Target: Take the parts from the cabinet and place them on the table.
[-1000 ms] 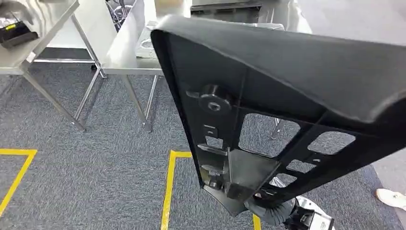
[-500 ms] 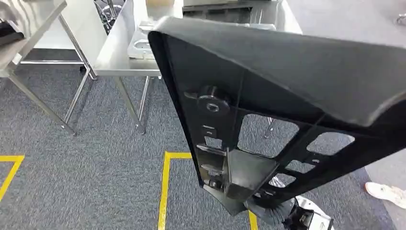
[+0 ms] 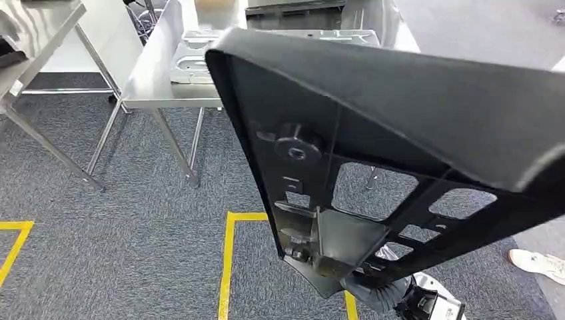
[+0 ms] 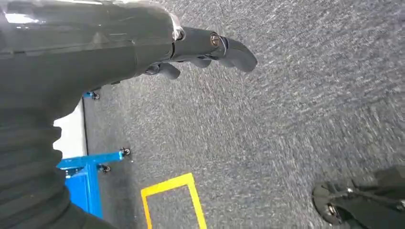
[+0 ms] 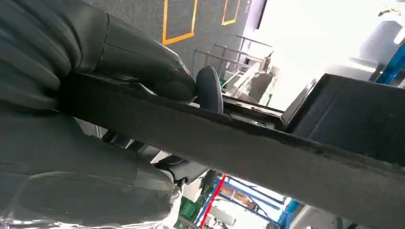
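black part (image 3: 400, 113) blocks front-right | table (image 3: 150, 83) ahead | carpet (image 3: 133, 220) open left

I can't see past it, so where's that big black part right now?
The black part is in the right hand, raised across the head view's right side, before the steel table.

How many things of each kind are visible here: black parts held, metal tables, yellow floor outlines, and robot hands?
Black part: 1
Metal tables: 2
Yellow floor outlines: 2
Robot hands, left hand and right hand: 2
Total: 7
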Controlling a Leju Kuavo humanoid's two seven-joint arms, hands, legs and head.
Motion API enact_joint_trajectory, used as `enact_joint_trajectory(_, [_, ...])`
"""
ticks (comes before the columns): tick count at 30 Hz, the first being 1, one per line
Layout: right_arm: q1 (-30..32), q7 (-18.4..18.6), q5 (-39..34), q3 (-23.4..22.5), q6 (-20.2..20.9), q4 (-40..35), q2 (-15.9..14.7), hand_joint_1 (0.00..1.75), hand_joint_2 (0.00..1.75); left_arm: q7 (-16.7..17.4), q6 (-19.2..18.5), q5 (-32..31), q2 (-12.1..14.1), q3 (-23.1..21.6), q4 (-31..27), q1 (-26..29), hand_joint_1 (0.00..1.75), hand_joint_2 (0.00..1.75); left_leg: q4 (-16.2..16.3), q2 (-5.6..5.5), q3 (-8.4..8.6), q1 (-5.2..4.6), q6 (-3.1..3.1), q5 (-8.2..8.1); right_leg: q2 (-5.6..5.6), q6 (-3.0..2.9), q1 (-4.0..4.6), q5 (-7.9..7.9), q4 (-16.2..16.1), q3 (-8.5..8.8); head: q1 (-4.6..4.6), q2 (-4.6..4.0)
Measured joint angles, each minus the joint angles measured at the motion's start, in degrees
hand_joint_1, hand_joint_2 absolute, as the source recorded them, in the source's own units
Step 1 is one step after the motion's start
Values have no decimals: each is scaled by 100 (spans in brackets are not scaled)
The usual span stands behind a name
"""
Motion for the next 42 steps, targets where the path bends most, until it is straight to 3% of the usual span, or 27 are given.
enact_joint_trajectory(2, [-7,2,0,0,4,4,-2,175,175,7,2,26,0,0,0,4,0,175,902,-2,-429,5,-45,-449,0,-24,12,-8,1,-4,0,0])
enact_joint_trajectory(3, [-7,2,0,0,9,18,-4,175,175,7,2,35,0,0,0,7,0,175,1314,-2,-631,5,-58,-590,2,-31,20,-13,5,-5,0,0])
enact_joint_trajectory(4, [-7,2,2,2,11,37,-4,175,175,13,2,35,0,0,0,14,0,175,1522,-2,-745,5,-65,-588,9,-36,28,-16,7,0,0,0])
enact_joint_trajectory(6, [-8,2,2,4,11,52,-4,175,175,15,2,39,0,2,0,20,0,175,1340,-2,-677,5,-56,-383,20,-37,32,-20,10,11,0,0])
enact_joint_trajectory(8, [-33,2,2,4,13,74,-4,175,175,13,2,37,11,2,0,7,0,175,69,-12,-105,-1,28,323,37,-6,50,-45,22,46,0,0])
enact_joint_trajectory(10, [-45,0,2,4,11,81,-4,175,175,13,2,37,13,2,0,0,0,175,-327,-43,76,-37,106,280,39,48,86,-70,53,30,0,0])
enact_joint_trajectory(13, [-52,-7,-7,6,11,85,7,175,175,4,2,33,11,2,0,17,0,175,-308,-44,43,-54,196,287,39,140,61,-48,16,29,0,0])
enact_joint_trajectory(15, [-48,-17,-11,-5,4,87,11,175,175,4,2,29,2,2,0,19,0,175,-408,-31,101,-3,273,341,44,199,50,-147,113,34,2,0])
enact_joint_trajectory(16, [-55,-26,-17,-5,2,87,13,175,175,-2,2,24,2,2,0,9,0,175,-410,-27,102,-2,299,340,33,216,51,-341,413,-121,0,0])
enact_joint_trajectory(18, [-44,-28,-22,-5,0,94,15,175,175,-4,2,20,0,2,0,-4,0,175,-408,-26,98,-15,317,333,31,244,32,-767,1395,-612,2,0])
enact_joint_trajectory(19, [-31,-33,-26,-5,0,107,15,175,175,-4,2,20,2,2,0,1,0,175,-405,-23,99,-22,325,327,31,254,31,-841,1729,-793,2,0])
enact_joint_trajectory(20, [-23,-35,-31,-5,-7,124,15,175,175,-4,9,20,2,2,0,9,0,175,-404,-21,108,-24,322,320,30,257,32,-781,1803,-857,2,0])
enact_joint_trajectory(21, [-18,-39,-31,-5,-9,136,15,175,175,-4,22,18,2,2,0,14,0,175,-404,-22,124,-24,316,307,28,249,32,-568,1570,-767,2,0])
enact_joint_trajectory(23, [-19,-55,-35,-5,-13,138,15,175,175,-4,41,16,0,2,0,8,0,175,-394,-28,170,-23,292,282,9,207,34,-28,573,-288,2,0])
enact_joint_trajectory(24, [-20,-63,-35,-5,-18,135,15,175,175,-4,44,15,0,2,0,11,0,175,-392,-29,178,-24,272,265,-30,172,42,89,139,-89,2,0])
enact_joint_trajectory(25, [-23,-68,-35,-5,-20,136,17,175,175,-4,46,15,0,2,0,7,0,175,-363,-33,161,-67,233,239,-43,152,92,2,26,-42,2,0])
enact_joint_trajectory(28, [-4,-85,-44,-5,-26,135,17,175,175,-4,57,2,0,2,0,8,0,175,-391,-12,177,-42,146,226,0,70,112,-6,40,-65,2,0])
enact_joint_trajectory(30, [-1,-87,-44,-2,-26,131,17,175,175,-4,65,-11,4,2,-2,-1,0,175,-254,-25,169,-39,65,130,6,4,48,19,-36,6,2,0])
enact_joint_trajectory(31, [-4,-90,-48,-2,-26,131,17,175,175,-4,77,-17,4,2,-2,-5,0,175,7,-25,41,-37,40,-24,-5,-38,43,1,-36,22,0,0])
enact_joint_trajectory(33, [2,-90,-48,-2,-28,131,15,175,175,-4,87,-17,4,2,-2,0,0,175,1001,-26,-477,-9,-6,-475,-6,-74,52,-24,-33,38,0,0])
enact_joint_trajectory(34, [5,-90,-48,-2,-28,133,9,175,175,-4,101,-17,4,2,-2,10,0,175,1374,-26,-692,-5,-21,-574,3,-75,56,-35,-27,43,0,0])
enact_joint_trajectory(35, [7,-90,-48,-2,-28,133,9,175,175,-4,101,-17,4,2,-2,17,0,175,1528,-26,-806,-4,-24,-551,13,-75,57,-48,-21,55,0,0])
enact_joint_trajectory(36, [11,-90,-48,0,-28,133,9,175,175,-4,101,-17,4,2,-2,25,0,175,1415,-26,-785,-4,-21,-399,23,-67,57,-69,-17,80,0,0])
enact_joint_trajectory(37, [13,-90,-48,0,-28,133,9,175,175,-4,101,-17,4,2,-2,26,0,175,1018,-26,-629,-4,-5,-112,33,-57,58,-96,-13,119,0,0])
enact_joint_trajectory(39, [12,-90,-48,0,-26,133,9,175,175,-2,101,-17,7,2,-2,23,0,175,-67,-32,-139,-11,69,466,37,-29,61,-159,-8,210,0,0])
enact_joint_trajectory(40, [10,-90,-48,0,-26,136,9,175,175,4,101,-15,20,7,-2,23,0,175,-251,-51,-44,-39,116,387,36,2,80,-188,8,210,2,0])
enact_joint_trajectory(42, [4,-87,-48,2,-24,136,9,175,175,15,101,-15,20,7,-2,11,0,175,-288,-46,-62,-63,147,396,46,58,71,-196,15,185,0,0])
